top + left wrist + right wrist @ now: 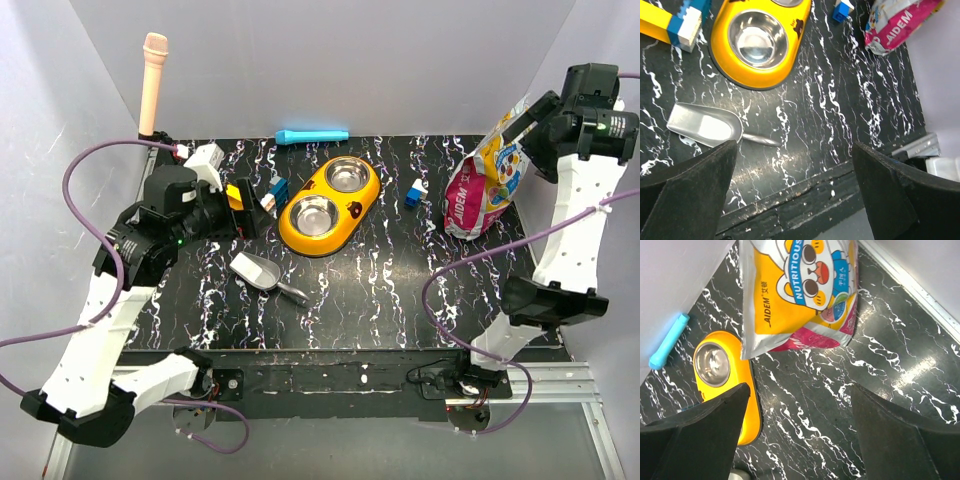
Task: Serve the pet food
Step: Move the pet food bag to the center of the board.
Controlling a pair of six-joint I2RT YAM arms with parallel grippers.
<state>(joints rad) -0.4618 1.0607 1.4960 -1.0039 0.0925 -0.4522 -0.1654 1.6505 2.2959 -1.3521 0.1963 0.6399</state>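
Light falls from above, bright and even. The glossy black table (920, 365) throws a white glare patch in my right wrist view; the steel bowl (757, 42) and scoop (705, 125) shine. My fingers (685, 195) loom dark and soft-edged, out of focus, close to both wrist lenses. The walls (300, 60) look washed out.

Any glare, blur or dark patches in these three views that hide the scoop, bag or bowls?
Top view: even light, sharp; the double bowl only mildly shiny. Left wrist view: no glare streak on the table near the scoop, which stays clear; the left pincer is dark, soft-edged. Right wrist view: bright glare on the table at right; bag print legible; right pincer likewise dark.
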